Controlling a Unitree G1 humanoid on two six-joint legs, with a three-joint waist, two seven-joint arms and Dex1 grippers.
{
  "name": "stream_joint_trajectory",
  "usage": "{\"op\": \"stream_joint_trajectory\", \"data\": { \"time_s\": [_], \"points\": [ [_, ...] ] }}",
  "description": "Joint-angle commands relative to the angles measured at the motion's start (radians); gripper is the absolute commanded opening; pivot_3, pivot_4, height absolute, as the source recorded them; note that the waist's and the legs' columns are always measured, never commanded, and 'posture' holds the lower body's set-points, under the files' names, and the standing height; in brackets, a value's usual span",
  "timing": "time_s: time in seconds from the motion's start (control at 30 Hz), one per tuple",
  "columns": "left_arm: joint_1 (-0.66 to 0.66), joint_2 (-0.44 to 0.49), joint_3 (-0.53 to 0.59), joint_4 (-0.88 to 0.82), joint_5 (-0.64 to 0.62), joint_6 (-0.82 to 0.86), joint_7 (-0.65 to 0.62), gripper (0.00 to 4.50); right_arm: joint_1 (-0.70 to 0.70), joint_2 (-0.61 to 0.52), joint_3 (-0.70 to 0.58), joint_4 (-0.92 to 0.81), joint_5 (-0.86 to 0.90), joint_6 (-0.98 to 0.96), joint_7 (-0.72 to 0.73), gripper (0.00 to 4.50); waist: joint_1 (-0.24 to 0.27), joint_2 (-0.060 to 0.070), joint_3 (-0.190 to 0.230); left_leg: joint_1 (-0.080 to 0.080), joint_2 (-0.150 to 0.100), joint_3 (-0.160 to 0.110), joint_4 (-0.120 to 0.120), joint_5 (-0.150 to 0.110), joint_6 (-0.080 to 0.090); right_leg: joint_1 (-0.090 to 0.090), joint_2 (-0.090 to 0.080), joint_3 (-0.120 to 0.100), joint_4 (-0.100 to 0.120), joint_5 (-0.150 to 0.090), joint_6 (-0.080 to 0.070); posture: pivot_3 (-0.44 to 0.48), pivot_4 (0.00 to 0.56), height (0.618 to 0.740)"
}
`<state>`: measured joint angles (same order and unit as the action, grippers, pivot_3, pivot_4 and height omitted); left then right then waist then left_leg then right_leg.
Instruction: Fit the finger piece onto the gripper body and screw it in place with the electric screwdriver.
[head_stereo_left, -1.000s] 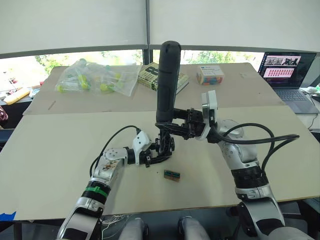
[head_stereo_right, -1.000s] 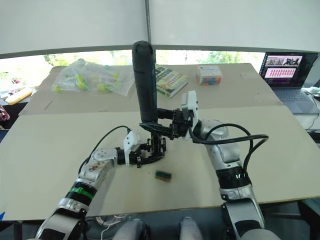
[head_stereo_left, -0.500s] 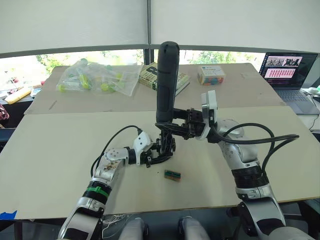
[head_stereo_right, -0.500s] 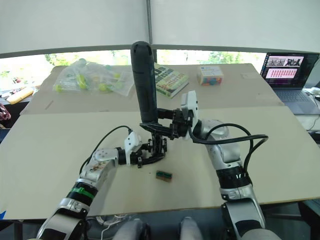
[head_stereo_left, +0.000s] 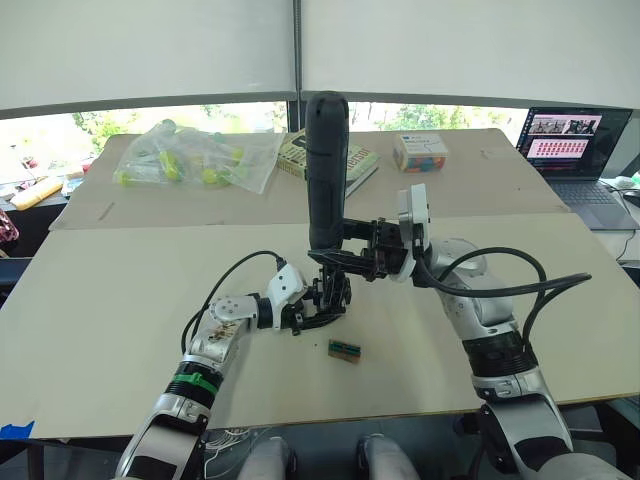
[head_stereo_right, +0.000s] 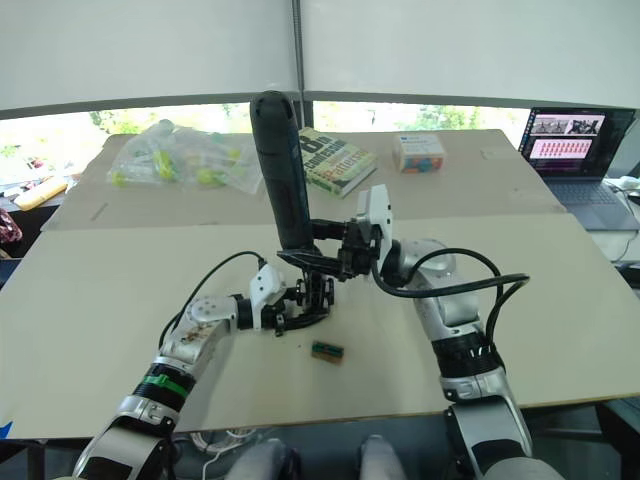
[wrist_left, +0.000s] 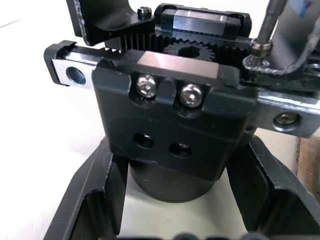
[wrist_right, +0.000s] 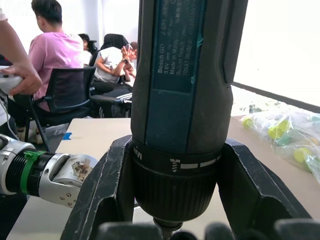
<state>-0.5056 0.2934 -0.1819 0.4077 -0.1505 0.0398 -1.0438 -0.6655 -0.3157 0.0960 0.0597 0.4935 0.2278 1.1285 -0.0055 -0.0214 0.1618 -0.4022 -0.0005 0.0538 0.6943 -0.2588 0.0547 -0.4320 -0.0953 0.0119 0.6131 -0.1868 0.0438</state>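
You have two tan tables (head_stereo_left: 120, 300) set end to end, and all the work sits on the near one. On the far one lie one clear bag of yellow-green items (head_stereo_left: 190, 155), one book (head_stereo_left: 350, 160) and one small box (head_stereo_left: 421, 151); one open laptop (head_stereo_left: 573, 140) stands off to your right. One electric screwdriver (head_stereo_left: 326, 170) stands nearly upright over the middle of the near table, tilted a little, with its rounded end up and its bit pointing down. Your right gripper (head_stereo_left: 345, 252) is clamped around its lower collar, one finger on each side. Directly below it, your left gripper (wrist_left: 175, 200) has its two fingers pressed against the sides of the one gripper body (wrist_left: 172, 130), which rests on the table. In the left wrist view you can count two silver screws (wrist_left: 146, 86) side by side on the body's front face, with two empty holes beneath them, and the thin metal bit (wrist_left: 267, 25) coming down at the body's top edge. The finger piece I cannot make out. One small green-and-black block (head_stereo_left: 344, 350) lies on the table just in front of the left gripper, apart from it. In the right wrist view, seated people (wrist_right: 55, 60) show behind.
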Motion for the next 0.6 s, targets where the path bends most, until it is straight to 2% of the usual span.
{"op": "stream_joint_trajectory", "data": {
  "time_s": [0.03,0.17,0.6],
  "points": [
    [-0.001,0.006,-0.009,-0.018,-0.002,0.023,-0.006,2.32,0.044,-0.026,0.032,0.04,-0.056,0.004,0.0,1.96,-0.001,0.0,0.0,0.001,0.0,0.0,0.0,0.0,0.0,0.001,0.0,0.0,0.0,0.0,0.0,0.0,0.15,0.74],
    [0.004,0.008,-0.009,-0.024,-0.001,0.029,-0.003,2.32,0.05,-0.025,0.036,0.041,-0.051,0.025,-0.017,1.96,-0.005,0.0,0.0,0.006,0.001,-0.001,-0.001,0.0,0.0,0.007,0.0,0.0,-0.001,0.0,0.0,0.0,0.15,0.74],
    [0.006,0.001,-0.011,-0.021,-0.001,0.028,0.0,2.32,0.053,-0.034,0.048,0.06,-0.061,0.049,-0.059,1.96,-0.006,0.0,-0.002,0.009,0.001,-0.001,-0.001,0.0,0.0,0.009,-0.001,0.0,-0.001,0.0,0.0,0.0,0.15,0.74]
  ]
}}
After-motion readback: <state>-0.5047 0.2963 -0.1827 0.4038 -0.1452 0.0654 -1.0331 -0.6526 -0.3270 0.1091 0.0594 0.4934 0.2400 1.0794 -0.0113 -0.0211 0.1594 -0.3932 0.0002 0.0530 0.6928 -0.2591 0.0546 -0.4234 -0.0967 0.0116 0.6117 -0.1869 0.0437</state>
